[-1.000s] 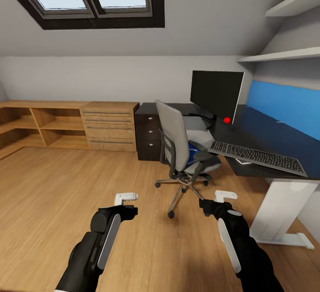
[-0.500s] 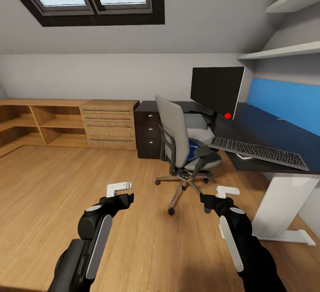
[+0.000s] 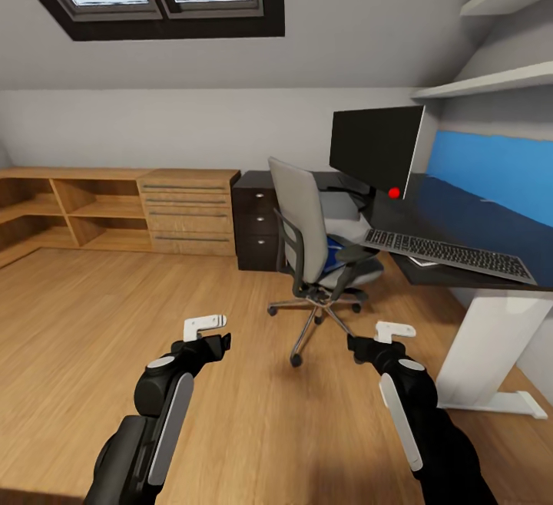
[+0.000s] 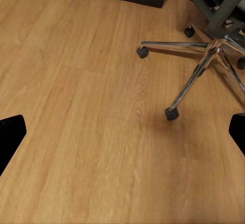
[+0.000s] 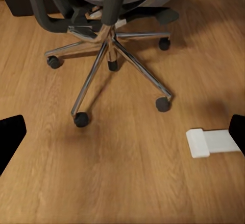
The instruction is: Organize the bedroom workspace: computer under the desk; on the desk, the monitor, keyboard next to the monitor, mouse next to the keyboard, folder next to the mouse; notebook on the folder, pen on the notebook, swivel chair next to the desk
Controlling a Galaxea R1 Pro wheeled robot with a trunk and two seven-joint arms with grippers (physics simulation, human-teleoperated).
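The desk runs along the right side of the room, its black top carrying the monitor at the far end and the keyboard nearer, lying close to the front edge. A small pale-edged item, too small to name, pokes out from under the keyboard's near side. The swivel chair stands just left of the desk, its back turned toward the robot, and a strip of bright blue on the seat is most likely the folder.

The step in hand appears to be the approach to the chair to fetch that folder. The chair back and near armrest screen the seat, so the robot would do well to come round toward the desk side, or reach over the armrest from above, and to keep clear of the chair's star base, which rolls easily if nudged.

The left gripper and right gripper hang low over the wooden floor, both empty with fingers spread wide, well short of the chair.
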